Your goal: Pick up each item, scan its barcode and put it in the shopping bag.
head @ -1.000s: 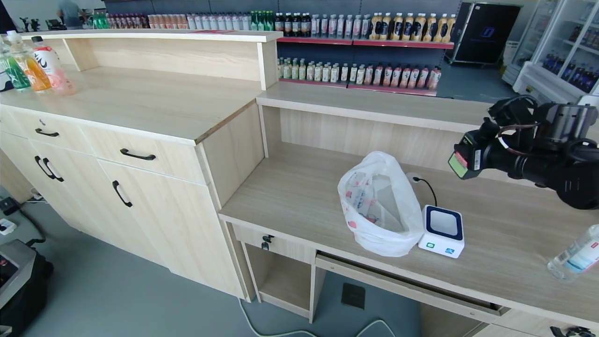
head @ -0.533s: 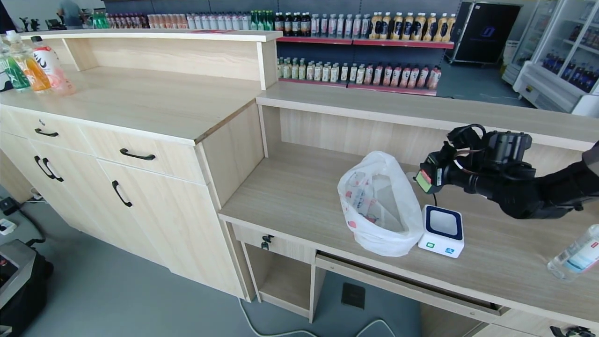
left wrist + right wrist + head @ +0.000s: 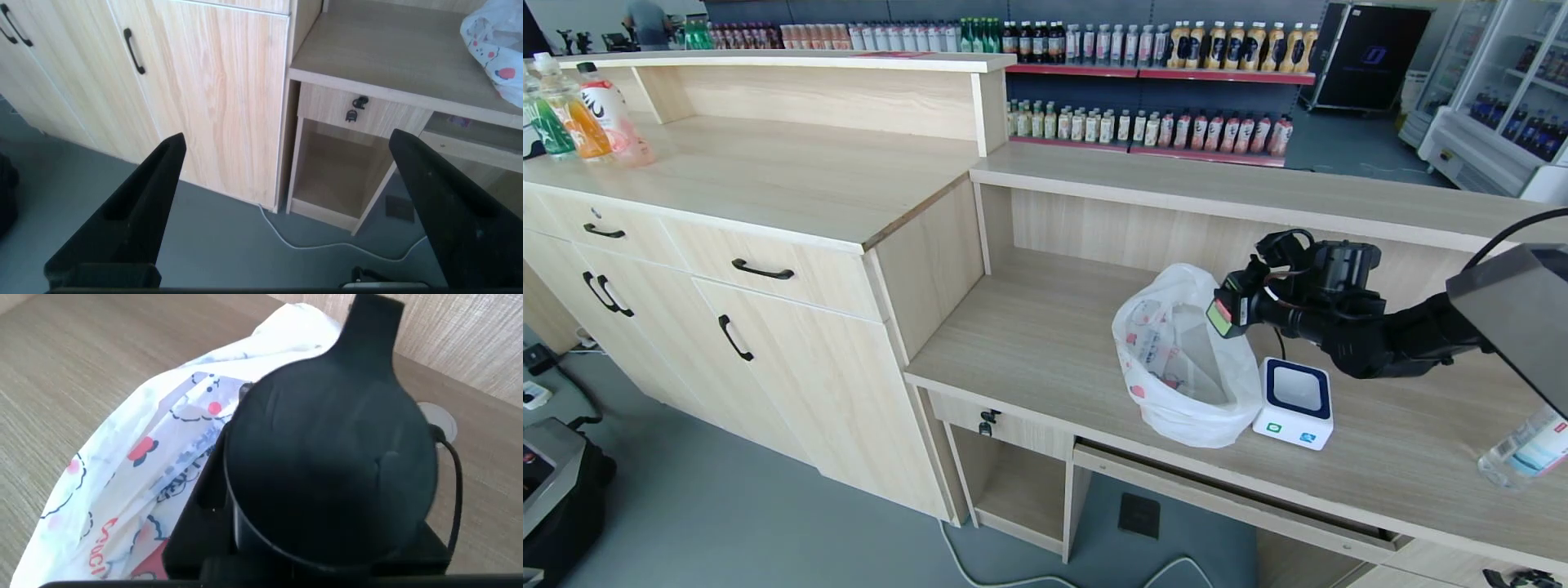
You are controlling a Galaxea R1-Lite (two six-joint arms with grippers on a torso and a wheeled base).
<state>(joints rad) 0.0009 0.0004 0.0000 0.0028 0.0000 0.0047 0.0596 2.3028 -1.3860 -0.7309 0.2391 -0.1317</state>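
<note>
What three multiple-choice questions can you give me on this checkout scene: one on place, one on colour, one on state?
1. Where is the scanner?
A) on the counter beside the bag
B) on the floor
C) in a drawer

2. What colour is the scanner's body?
A) red
B) yellow
C) white

3. How are the left fingers?
A) shut on a bottle
B) open, empty
C) shut on a handle

Answers: 1 A, it stands on the counter right next to the bag; 2 C, white casing under a dark top; 3 B, spread wide with nothing between.
</note>
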